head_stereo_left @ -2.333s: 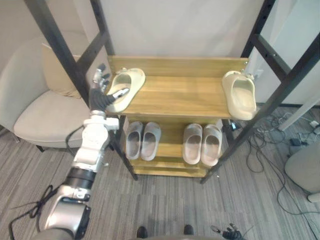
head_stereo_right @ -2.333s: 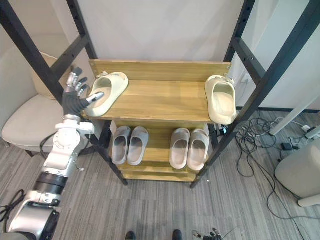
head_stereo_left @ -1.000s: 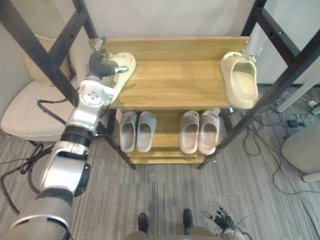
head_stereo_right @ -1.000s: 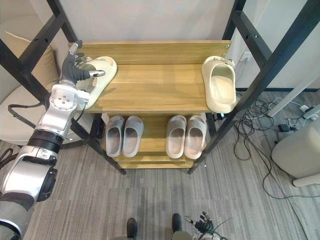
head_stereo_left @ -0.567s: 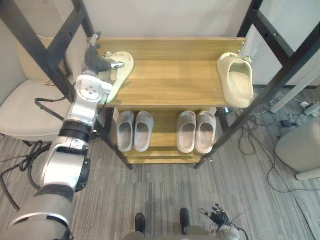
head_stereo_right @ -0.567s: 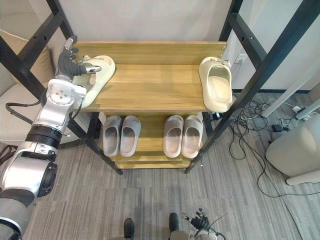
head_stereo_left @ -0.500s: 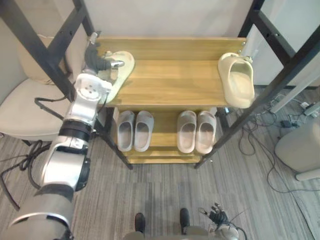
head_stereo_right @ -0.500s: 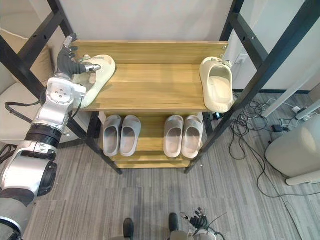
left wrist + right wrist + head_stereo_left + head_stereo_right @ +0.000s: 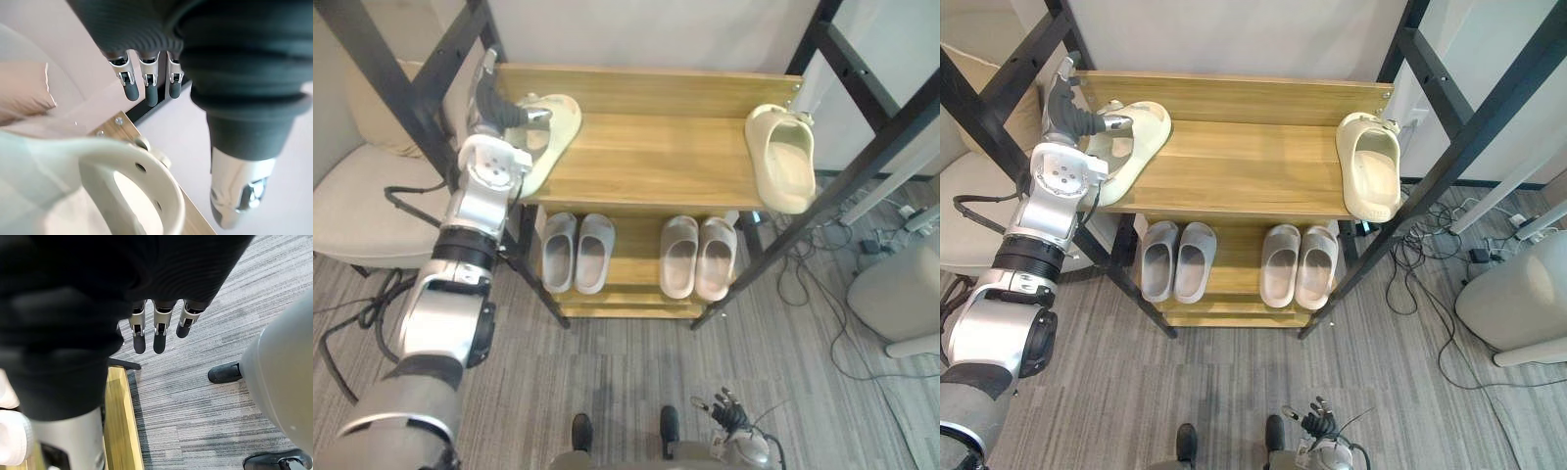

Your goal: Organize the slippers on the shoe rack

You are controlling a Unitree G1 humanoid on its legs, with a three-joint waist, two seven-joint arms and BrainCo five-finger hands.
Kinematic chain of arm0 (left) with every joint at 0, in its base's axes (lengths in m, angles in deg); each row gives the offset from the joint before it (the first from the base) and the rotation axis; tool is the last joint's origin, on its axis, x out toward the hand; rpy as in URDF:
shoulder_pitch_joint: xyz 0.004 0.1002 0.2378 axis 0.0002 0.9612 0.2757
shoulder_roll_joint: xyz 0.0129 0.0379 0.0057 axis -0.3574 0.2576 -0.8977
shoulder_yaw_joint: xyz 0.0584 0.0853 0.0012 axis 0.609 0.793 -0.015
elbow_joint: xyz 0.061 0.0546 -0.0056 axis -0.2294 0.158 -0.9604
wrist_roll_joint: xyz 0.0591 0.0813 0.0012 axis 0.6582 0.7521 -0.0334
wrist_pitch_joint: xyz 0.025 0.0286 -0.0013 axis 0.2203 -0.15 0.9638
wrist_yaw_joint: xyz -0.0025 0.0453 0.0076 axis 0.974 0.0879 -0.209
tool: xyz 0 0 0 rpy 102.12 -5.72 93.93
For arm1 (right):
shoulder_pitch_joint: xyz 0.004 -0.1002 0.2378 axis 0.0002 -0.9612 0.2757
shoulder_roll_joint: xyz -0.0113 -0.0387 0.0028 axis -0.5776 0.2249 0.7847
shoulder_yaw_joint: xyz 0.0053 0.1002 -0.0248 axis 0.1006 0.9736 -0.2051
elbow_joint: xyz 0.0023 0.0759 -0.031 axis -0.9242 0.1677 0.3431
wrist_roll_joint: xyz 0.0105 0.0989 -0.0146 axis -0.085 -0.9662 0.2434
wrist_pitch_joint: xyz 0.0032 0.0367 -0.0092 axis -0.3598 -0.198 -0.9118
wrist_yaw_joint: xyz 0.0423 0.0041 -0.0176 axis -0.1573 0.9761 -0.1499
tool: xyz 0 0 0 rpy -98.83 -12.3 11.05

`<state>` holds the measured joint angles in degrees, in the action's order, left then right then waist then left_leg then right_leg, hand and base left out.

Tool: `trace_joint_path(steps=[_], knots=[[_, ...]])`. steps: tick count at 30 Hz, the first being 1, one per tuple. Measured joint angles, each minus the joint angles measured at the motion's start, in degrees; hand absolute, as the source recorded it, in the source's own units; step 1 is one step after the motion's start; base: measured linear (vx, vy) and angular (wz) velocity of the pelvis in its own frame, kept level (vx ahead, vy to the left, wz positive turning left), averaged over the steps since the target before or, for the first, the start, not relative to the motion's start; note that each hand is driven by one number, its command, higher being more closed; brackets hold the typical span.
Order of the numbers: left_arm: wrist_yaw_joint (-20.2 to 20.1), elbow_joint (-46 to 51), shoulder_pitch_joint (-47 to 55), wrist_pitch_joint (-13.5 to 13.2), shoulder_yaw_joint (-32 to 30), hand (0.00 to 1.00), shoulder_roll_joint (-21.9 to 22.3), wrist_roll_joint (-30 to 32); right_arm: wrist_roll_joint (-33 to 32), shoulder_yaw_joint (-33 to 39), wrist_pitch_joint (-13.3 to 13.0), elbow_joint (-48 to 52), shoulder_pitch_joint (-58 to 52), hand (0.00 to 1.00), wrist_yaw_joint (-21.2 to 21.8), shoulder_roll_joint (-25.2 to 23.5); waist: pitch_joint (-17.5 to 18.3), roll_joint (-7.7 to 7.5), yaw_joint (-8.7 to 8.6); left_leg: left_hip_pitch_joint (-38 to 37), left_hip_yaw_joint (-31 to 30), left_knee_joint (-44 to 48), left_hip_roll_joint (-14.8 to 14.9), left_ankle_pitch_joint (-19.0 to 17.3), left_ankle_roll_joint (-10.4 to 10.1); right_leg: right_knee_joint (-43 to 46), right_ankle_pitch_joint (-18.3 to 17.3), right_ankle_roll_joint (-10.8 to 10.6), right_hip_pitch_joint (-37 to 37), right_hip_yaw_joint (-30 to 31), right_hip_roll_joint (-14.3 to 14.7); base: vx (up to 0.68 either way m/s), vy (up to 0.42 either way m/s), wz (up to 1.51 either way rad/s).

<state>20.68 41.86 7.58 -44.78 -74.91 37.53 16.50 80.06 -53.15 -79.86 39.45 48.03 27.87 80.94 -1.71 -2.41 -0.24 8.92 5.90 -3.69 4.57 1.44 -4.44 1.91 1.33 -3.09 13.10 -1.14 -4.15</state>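
Observation:
A cream slipper (image 9: 548,132) lies at the left end of the wooden rack's top shelf (image 9: 646,157), its heel jutting past the shelf's left edge. My left hand (image 9: 495,102) hovers over it with fingers straight and the thumb (image 9: 237,191) reaching across the strap (image 9: 146,171); it is open. The matching cream slipper (image 9: 781,168) sits at the shelf's right end, its heel overhanging the front. Two grey pairs (image 9: 576,253) (image 9: 697,257) stand side by side on the lower shelf. My right hand (image 9: 156,328) hangs open low over the floor.
Black metal frame posts (image 9: 411,88) (image 9: 871,147) slant past both ends of the rack. A beige armchair (image 9: 362,196) stands close at the left. A grey seat (image 9: 901,304) and loose cables (image 9: 822,264) lie on the carpet at the right.
The camera has shifted. My left hand has moved from the left slipper's heel end toward the back of the shelf, and its thumb now reaches over the strap. The slippers keep their places.

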Motion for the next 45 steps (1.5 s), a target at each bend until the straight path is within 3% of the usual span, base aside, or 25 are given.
trace_joint_path(steps=[10, 22, 33, 45], knots=[[0.6, 0.0, -4.3, 2.6, -0.7, 0.00, 0.1, 6.8, -1.0, -0.5, -0.1, 0.9, 2.3, 0.00, 0.0, 0.1, -1.3, -1.51, 0.07, 1.3, 0.0, 0.8, 0.0, 0.0, 0.0, 0.1, 0.4, 0.3, 1.0, 0.1, 0.0, 0.00, 0.000, 0.00], [-0.1, -1.2, -9.6, 5.8, 3.2, 0.00, 0.0, 18.2, -2.7, -2.4, -0.5, 2.5, 4.0, 0.00, 0.0, 0.3, -4.5, -1.42, 0.51, 1.2, 0.6, 1.5, 0.0, -0.1, 0.0, 0.1, 0.8, 0.2, 1.1, 0.9, 0.0, -0.01, 0.002, -0.02], [-2.0, -1.5, -10.9, 6.3, 5.1, 0.00, 0.1, 21.3, -3.3, -2.7, -0.5, 4.6, 4.3, 0.00, 0.0, 1.2, -5.9, -0.77, 0.35, 1.8, 1.5, 2.3, -0.1, -0.2, 0.0, 0.4, 1.3, 0.3, 1.9, 1.7, 0.1, -0.01, 0.005, -0.04], [-2.2, -1.5, -10.9, 6.3, 5.5, 0.00, 0.3, 18.9, -3.3, -3.3, -0.3, 4.6, 4.0, 0.00, 0.0, 1.3, -6.5, 0.06, 0.57, 1.2, 1.2, 2.8, -0.1, -0.2, 0.0, 0.2, 1.6, 0.2, 0.8, 1.4, 0.0, 0.00, 0.006, 0.01]])
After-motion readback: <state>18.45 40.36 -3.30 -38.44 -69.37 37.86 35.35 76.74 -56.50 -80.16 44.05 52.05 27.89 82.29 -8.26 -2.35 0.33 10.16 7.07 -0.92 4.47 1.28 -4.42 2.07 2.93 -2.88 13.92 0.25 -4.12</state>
